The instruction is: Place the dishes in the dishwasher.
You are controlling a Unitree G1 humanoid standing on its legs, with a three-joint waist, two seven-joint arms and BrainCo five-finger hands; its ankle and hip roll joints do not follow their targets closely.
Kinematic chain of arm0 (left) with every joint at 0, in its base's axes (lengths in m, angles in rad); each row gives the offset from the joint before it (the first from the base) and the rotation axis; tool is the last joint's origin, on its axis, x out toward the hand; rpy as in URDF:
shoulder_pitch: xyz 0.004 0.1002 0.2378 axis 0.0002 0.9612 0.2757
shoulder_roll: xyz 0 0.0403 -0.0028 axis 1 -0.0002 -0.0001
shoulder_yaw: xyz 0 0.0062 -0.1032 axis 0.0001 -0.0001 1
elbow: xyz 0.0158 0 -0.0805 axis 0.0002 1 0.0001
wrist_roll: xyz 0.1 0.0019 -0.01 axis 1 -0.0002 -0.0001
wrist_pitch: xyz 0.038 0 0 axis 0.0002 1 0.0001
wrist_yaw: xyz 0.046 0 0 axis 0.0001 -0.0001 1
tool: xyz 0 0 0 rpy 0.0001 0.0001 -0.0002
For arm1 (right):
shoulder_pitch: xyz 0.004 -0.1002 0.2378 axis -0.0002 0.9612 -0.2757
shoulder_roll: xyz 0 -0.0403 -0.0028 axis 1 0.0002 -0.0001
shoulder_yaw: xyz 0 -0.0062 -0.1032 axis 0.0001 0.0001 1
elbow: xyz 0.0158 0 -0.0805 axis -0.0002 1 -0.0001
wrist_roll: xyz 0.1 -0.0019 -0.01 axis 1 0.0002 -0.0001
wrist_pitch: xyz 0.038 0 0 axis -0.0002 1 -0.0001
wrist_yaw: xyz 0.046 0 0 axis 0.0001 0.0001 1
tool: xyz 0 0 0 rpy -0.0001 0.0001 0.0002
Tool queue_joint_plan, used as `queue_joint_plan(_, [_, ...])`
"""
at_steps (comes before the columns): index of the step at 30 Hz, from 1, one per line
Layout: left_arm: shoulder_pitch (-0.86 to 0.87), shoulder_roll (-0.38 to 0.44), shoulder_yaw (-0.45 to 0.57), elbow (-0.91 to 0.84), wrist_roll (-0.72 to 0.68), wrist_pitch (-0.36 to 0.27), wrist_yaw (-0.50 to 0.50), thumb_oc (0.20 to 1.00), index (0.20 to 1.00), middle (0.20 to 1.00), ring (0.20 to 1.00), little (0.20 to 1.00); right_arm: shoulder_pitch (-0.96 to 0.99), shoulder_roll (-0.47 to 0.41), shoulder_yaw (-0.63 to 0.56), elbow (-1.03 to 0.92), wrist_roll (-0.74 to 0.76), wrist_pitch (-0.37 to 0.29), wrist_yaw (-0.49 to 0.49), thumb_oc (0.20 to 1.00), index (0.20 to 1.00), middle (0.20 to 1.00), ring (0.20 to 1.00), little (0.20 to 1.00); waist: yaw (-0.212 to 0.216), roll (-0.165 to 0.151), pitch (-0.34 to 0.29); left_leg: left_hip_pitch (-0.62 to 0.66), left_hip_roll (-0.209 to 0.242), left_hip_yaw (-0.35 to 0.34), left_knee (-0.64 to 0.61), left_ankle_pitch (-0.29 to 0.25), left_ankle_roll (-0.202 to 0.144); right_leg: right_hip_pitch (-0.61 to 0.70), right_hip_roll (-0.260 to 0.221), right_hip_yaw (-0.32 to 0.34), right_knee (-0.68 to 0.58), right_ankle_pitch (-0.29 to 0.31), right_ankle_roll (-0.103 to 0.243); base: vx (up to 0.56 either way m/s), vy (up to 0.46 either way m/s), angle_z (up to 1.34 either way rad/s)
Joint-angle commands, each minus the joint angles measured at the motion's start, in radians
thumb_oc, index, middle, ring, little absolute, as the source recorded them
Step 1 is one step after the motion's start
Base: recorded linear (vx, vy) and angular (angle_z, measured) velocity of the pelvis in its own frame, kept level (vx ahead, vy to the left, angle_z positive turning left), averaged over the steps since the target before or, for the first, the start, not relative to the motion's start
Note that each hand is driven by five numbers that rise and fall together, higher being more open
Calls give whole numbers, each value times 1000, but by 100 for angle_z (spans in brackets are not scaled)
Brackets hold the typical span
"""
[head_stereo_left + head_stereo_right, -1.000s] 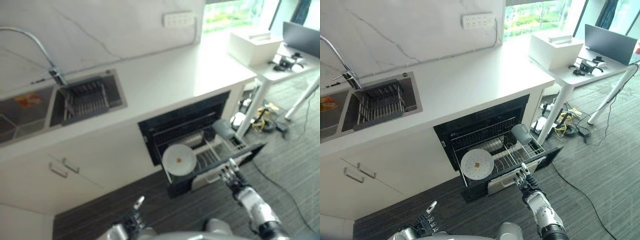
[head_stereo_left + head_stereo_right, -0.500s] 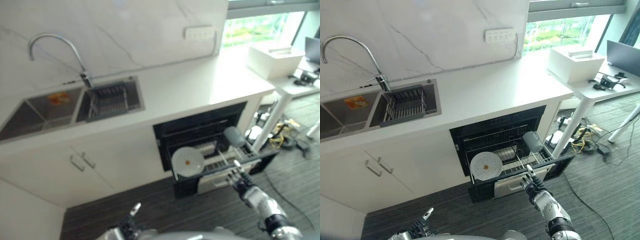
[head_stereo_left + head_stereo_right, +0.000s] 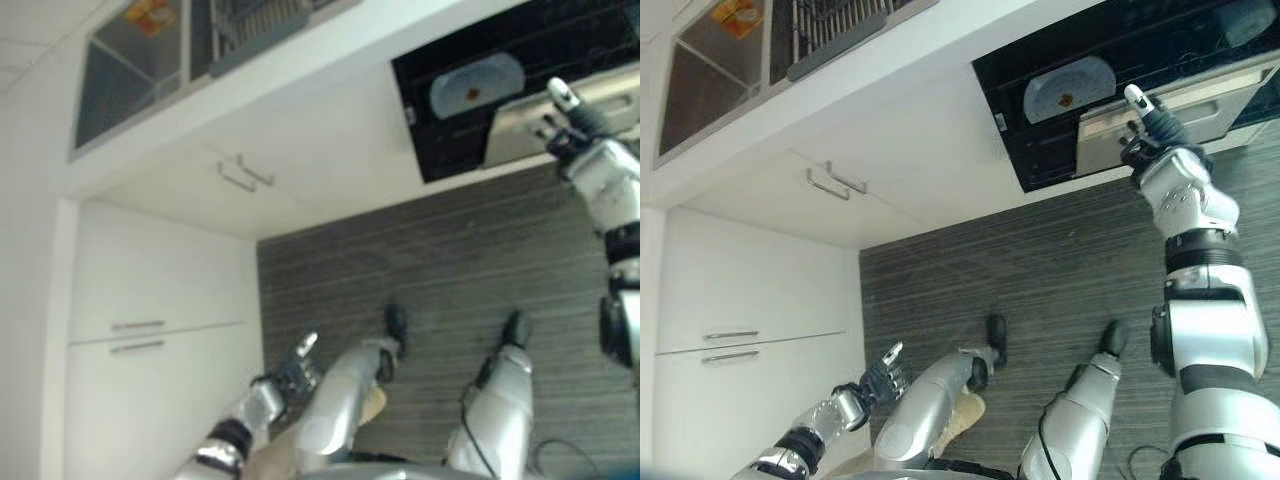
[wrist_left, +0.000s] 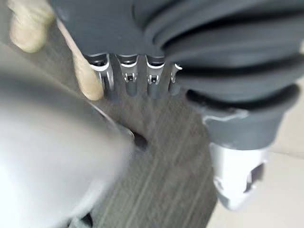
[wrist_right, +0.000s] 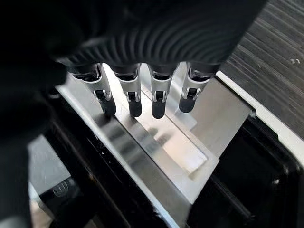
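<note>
No legible text, label, number or sign on any surface in these views.

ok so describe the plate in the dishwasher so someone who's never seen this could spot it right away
Find the black dishwasher opening under the white countertop, right of the cabinet drawer with metal handles. Inside, just left of the steel panel that the right hand reaches, stands the plate: the one pale round disc there, with a small brown spot near its middle.
</note>
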Motion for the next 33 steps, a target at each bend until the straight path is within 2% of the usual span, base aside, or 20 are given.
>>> queue_joint_plan(1, [6,48,-64,-20,48,19,-42,1000,1000,1000,1000,1000,-196,-21,55,-82,10,-74,65,1000,1000,1000,1000,1000,56,34,-19,-4,94,-52,58,-85,-122,29,9,36,140,-173,26,81,-35,28])
queue_joint_plan(5, [45,89,-53,-41,84,18,-65,1000,1000,1000,1000,1000,-283,-67,102,-94,-5,-94,75,1000,1000,1000,1000,1000,93,9,-41,3,87,-77,58,-89,-119,52,10,4,140,-170,20,91,-67,40])
queue_joint_plan(10, [104,132,-25,-67,126,27,-68,1000,1000,1000,1000,1000,-336,-140,161,-70,-58,-69,168,1000,1000,1000,1000,1000,141,-33,-81,29,88,-99,58,-98,-121,108,7,-47,140,-181,20,125,-89,23])
queue_joint_plan(13, [136,148,-11,-59,170,20,-87,1000,1000,1000,1000,1000,-359,-178,180,-36,-67,-90,206,1000,1000,1000,1000,1000,167,-49,-97,37,90,-113,58,-99,-124,134,12,-76,140,-188,15,56,-108,11])
queue_joint_plan(17, [187,163,20,-42,255,-4,-113,1000,1000,1000,1000,1000,-362,-211,173,-4,-58,-140,198,1000,1000,1000,1000,1000,201,-70,-114,48,95,-123,58,-96,-129,174,10,-114,140,-188,10,81,-114,16])
queue_joint_plan(20, [205,170,36,-38,298,-33,-142,1000,1000,1000,1000,1000,-288,-210,158,-32,-202,-180,221,1000,1000,1000,1000,1000,209,-90,-114,49,103,-129,58,-91,-131,188,22,-120,140,-193,7,31,-82,18])
queue_joint_plan(21, [205,171,39,-40,295,-38,-140,1000,1000,1000,1000,1000,-262,-208,153,-49,-220,-190,222,1000,1000,1000,1000,1000,208,-96,-113,50,106,-129,58,-91,-130,189,24,-119,140,-193,7,3,-110,13])
queue_joint_plan(22, [192,174,51,-60,308,-38,-130,1000,1000,1000,1000,1000,-139,-185,102,-119,-170,-172,245,1000,1000,1000,1000,1000,197,-119,-106,52,115,-124,58,-93,-129,188,27,-113,140,-188,9,-13,-129,1])
queue_joint_plan(24, [171,185,54,-84,327,-48,-131,1000,1000,1000,1000,1000,-3,-142,46,-196,-190,-146,269,1000,1000,1000,1000,1000,183,-140,-95,54,127,-118,58,-93,-124,183,34,-106,140,-183,10,-47,-121,-5])
queue_joint_plan(27, [124,198,48,-143,278,-107,-54,1000,1000,1000,1000,1000,261,-19,-32,-363,-200,-151,288,1000,1000,1000,1000,1000,137,-166,-76,59,149,-97,58,-97,-112,170,54,-80,140,-178,12,-80,-73,-12])
queue_joint_plan(30, [46,209,52,-202,220,-81,28,1000,1000,1000,1000,1000,478,108,-15,-484,-280,-165,334,1000,1000,1000,1000,1000,79,-185,-58,58,165,-73,58,-99,-103,148,73,-42,140,-172,17,-138,-49,-26])
queue_joint_plan(32, [-2,214,45,-212,215,-60,43,1000,1000,1000,1000,1000,573,178,16,-481,-294,-164,358,1000,1000,1000,1000,1000,52,-195,-53,58,178,-58,58,-101,-102,139,87,-27,140,-173,18,-175,-55,-26])
queue_joint_plan(33, [-37,211,41,-211,199,-51,47,1000,1000,1000,1000,1000,635,216,40,-443,-310,-175,401,1000,1000,1000,1000,1000,31,-201,-50,61,191,-44,58,-101,-103,136,97,-20,140,-176,19,-215,-94,-29])
